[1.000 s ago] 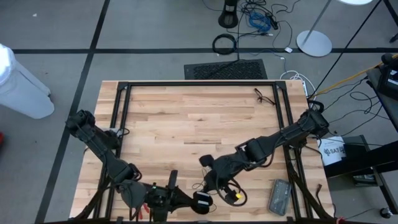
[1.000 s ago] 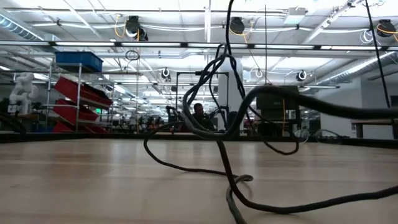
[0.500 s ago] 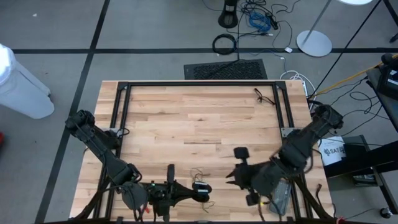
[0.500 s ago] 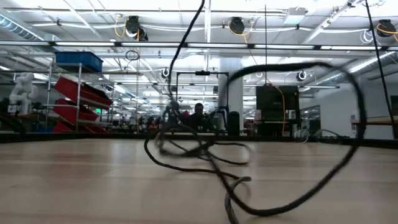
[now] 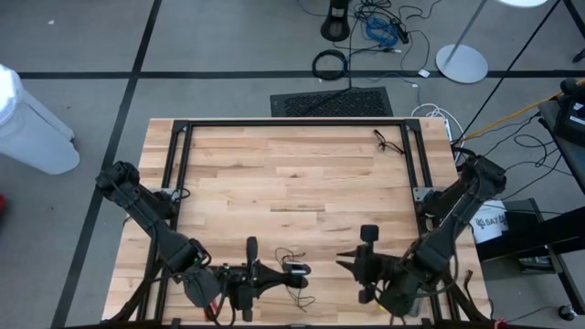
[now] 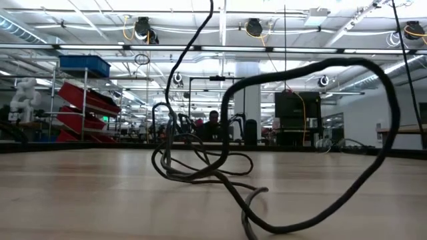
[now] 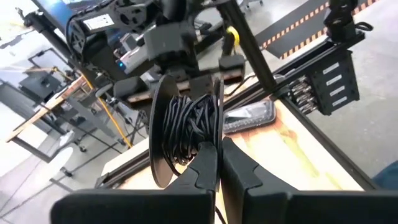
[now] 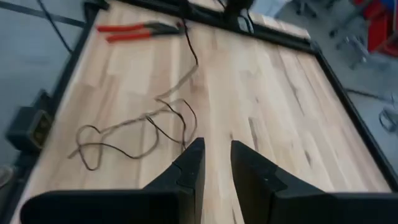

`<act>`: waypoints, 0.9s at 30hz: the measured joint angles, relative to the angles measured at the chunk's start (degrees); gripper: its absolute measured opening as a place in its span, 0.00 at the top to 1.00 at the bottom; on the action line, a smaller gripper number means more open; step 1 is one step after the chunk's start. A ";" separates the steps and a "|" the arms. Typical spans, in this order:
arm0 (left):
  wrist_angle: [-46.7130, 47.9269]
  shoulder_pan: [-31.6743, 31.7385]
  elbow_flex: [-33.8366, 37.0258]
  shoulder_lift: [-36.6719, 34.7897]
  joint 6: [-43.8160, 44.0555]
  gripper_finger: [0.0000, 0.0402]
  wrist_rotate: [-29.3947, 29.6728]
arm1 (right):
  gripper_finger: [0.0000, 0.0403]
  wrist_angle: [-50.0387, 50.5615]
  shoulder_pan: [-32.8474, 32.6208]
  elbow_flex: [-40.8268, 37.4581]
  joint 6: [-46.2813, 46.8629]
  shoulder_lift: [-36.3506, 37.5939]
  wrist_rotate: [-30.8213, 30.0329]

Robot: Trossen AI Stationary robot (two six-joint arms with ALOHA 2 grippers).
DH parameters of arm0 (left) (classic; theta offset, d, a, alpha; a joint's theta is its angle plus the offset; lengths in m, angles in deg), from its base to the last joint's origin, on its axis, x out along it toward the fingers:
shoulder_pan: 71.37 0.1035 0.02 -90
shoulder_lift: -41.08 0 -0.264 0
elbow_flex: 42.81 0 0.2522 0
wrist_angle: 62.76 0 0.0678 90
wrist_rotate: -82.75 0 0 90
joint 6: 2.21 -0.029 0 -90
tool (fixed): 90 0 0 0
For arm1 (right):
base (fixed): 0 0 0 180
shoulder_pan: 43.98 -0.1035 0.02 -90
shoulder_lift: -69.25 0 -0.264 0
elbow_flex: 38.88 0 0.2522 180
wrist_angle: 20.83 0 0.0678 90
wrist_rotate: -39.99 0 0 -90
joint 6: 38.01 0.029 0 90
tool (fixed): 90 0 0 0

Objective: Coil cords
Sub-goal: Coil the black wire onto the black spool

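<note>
The cord's small round puck [image 7: 186, 134], with thin black cord wound around it, is at the fingertips of my left gripper [image 7: 219, 155], which is shut on it near the table's front edge [image 5: 279, 272]. The loose end of the cord [image 8: 143, 127] runs down from the puck and lies in slack loops on the wood [image 6: 200, 170]. My right gripper [image 8: 214, 158] stands open and empty to the puck's right [image 5: 345, 263], pointing across the table toward the left gripper. My left gripper pinches the puck by its rim [image 7: 208, 154] between its two fingertips. The fingers come roughly level from the table's left side. The puck stands on edge, clear of the wood, and its loose cord [image 8: 186, 43] hangs slack to the table.
Red-handled pliers [image 8: 137, 30] lie near the front left corner, beside the left arm. A black frame rail [image 5: 292, 122] runs around the tabletop. A small dark wire item [image 5: 388, 142] lies at the far right. The middle and far wood is bare.
My right gripper has drawn away from the puck toward the table's right edge and turned, and now faces back across the table. The cord, which ran up high before, has dropped into slack loops on the wood. The left gripper has rolled a little in place with the puck.
</note>
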 joint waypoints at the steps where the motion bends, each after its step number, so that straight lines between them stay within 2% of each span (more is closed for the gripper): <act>1: 0.03 0.20 0.00 0.00 0.30 0.98 0.00 | 0.84 -0.02 0.20 -0.84 0.90 0.00 0.09; 7: 1.56 0.84 0.00 0.00 0.79 0.98 0.02 | 0.84 -1.15 0.90 -4.10 5.38 0.00 2.38; 15: 2.66 0.84 0.00 0.00 3.57 0.98 0.02 | 0.84 -3.21 2.29 -5.56 5.43 0.00 2.96; 22: 3.04 0.45 0.00 0.00 5.28 0.98 0.02 | 0.84 -8.56 5.65 -5.56 1.11 0.00 3.55; 27: 2.93 -0.19 0.00 0.00 6.33 0.98 0.02 | 0.84 -13.06 7.99 -5.56 -5.51 0.00 7.61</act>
